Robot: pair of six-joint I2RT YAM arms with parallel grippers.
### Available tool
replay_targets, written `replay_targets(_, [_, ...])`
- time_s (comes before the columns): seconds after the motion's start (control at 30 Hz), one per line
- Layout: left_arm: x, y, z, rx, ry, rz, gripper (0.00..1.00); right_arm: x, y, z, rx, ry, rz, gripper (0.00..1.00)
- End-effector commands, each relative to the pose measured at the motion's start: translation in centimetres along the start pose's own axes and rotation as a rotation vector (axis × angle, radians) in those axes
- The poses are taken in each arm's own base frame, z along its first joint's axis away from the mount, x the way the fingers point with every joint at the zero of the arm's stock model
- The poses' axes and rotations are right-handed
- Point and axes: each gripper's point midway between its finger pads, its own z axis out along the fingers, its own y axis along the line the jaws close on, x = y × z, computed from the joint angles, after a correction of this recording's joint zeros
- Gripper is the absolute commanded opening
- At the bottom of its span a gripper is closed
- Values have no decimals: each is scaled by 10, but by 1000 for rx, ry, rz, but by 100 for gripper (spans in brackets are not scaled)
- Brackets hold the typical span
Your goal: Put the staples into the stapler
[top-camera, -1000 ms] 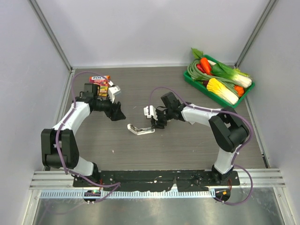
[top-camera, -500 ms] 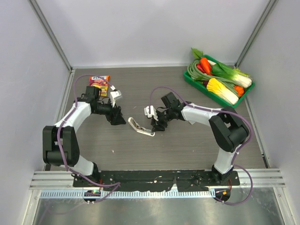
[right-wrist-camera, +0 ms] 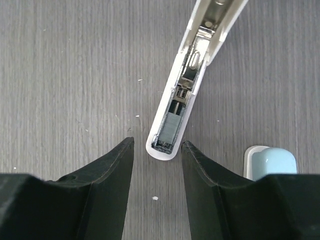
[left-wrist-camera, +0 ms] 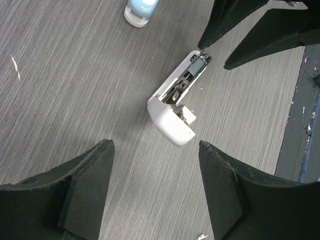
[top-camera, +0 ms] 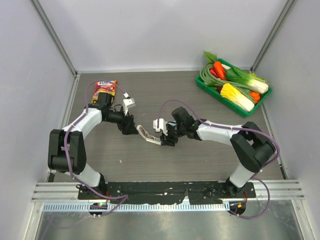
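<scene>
The white stapler (top-camera: pixel 148 135) lies flipped open on the wood-grain table between my two grippers. Its metal channel (right-wrist-camera: pixel 176 117) faces up, and a short grey ribbed strip (right-wrist-camera: pixel 172 128) that looks like staples sits at the channel's near end. My right gripper (right-wrist-camera: pixel 157 142) is open, with the stapler's rounded tip just ahead of its fingertips (right-wrist-camera: pixel 129 145) and gaps on both sides. My left gripper (left-wrist-camera: pixel 155 145) is open wide and holds nothing. The stapler's hinged end (left-wrist-camera: pixel 172 127) lies just beyond it. In the top view the left gripper (top-camera: pixel 131 127) and right gripper (top-camera: pixel 167 139) flank the stapler.
A light-blue and white object (right-wrist-camera: pixel 270 162) stands on the table beside my right finger, and the left wrist view also catches this blue object (left-wrist-camera: pixel 141 10). A red snack packet (top-camera: pixel 106 86) lies back left. A green tray (top-camera: pixel 220 98) of vegetables sits back right.
My left gripper has moved right and toward the stapler. The right gripper has moved slightly toward the front. The stapler has turned from lying sideways to lying diagonally.
</scene>
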Motion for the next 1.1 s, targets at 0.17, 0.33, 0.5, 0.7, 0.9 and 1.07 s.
replay_targets(0.17, [-13, 1, 7, 13, -28, 39, 72, -6, -32, 8, 156, -21, -41, 49])
replay_targets(0.33, [-11, 1, 9, 20, -27, 35, 72, -1, -26, 13, 115, -8, -28, 49])
replay_targets(0.5, [-9, 0, 10, 24, -24, 31, 72, -4, -17, 13, 74, -23, -9, 49])
replay_targets(0.7, [-9, -1, 10, 28, -26, 28, 71, -15, -12, 7, 42, -63, 24, 49])
replay_targets(0.9, [-9, -2, 10, 29, -25, 28, 71, -21, -10, 5, 26, -75, 51, 49])
replay_targets(1.07, [-9, -2, 11, 30, -26, 25, 71, -25, -16, 3, 60, -74, 116, 49])
